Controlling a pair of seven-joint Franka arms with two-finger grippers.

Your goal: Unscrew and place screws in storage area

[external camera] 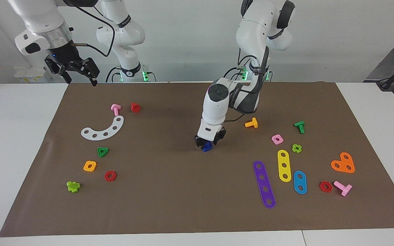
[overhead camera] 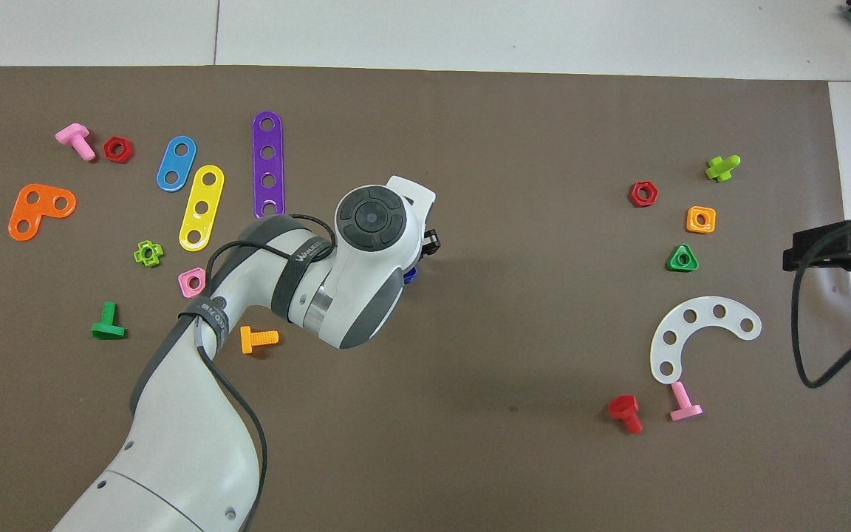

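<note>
The left tool (external camera: 208, 145) is low at the middle of the brown mat (external camera: 169, 191) on the counter (external camera: 19, 136), its fingers closing on the blue screw (external camera: 207, 147), which touches or nearly touches the mat. The right tool (external camera: 77, 70), fingers apart, waits raised above the mat's right edge, near the white curved strip (external camera: 103, 130). There is writing on the left arm's straps.

From overhead, the left arm's wrist hides its claw (external camera: 209, 143) and most of the blue screw (overhead camera: 410, 276).
</note>
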